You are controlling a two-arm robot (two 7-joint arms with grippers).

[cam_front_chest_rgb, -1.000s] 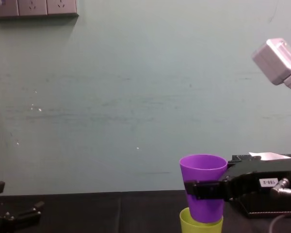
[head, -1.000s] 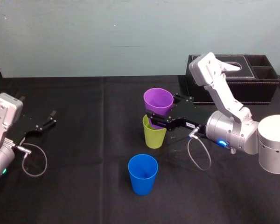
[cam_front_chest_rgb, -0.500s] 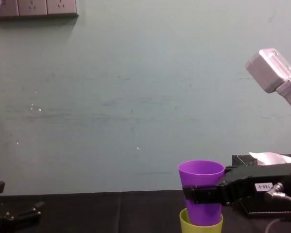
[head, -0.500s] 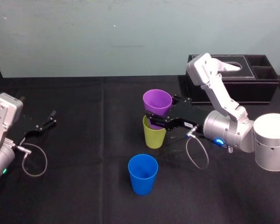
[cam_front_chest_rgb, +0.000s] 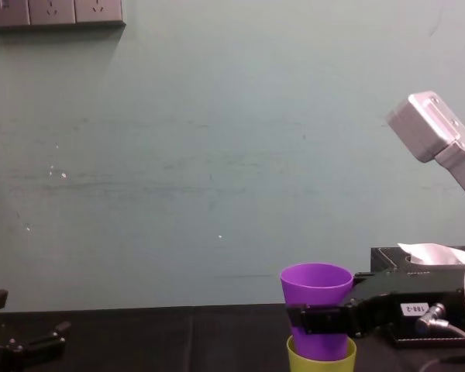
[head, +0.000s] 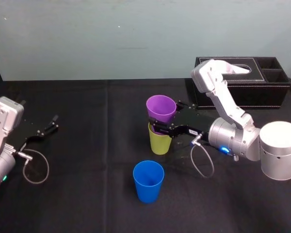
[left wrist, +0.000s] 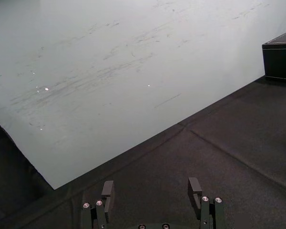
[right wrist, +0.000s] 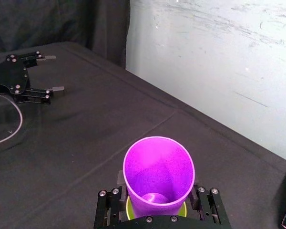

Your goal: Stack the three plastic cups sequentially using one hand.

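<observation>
The first stacking step is in hand: the right hand, reaching in from the right of the head view, pinches the purple cup low on its wall, with a finger on either side. It holds the cup upright at the centre of the frame, its base already inside the mouth of the yellow-green cup standing on the bench. The purple cup looks only partly seated, since most of its wall rises above the green rim. The next move probably calls for parting the fingers where they are, letting the purple cup drop into the yellow-green one, and drawing back without tipping the pair. After that, the blue cup, standing alone toward the lower centre of the frame, just in front of the pair, remains to be dealt with. The left hand lies parked at the left middle of the head view, its fingers spread and holding nothing. How deep the purple base sits cannot be told, as the green wall and the black fingers cover it. In the chest view the bottom edge cuts off the yellow-green cup just under its rim. The black tissue box at the upper right is partly screened by the right arm.
</observation>
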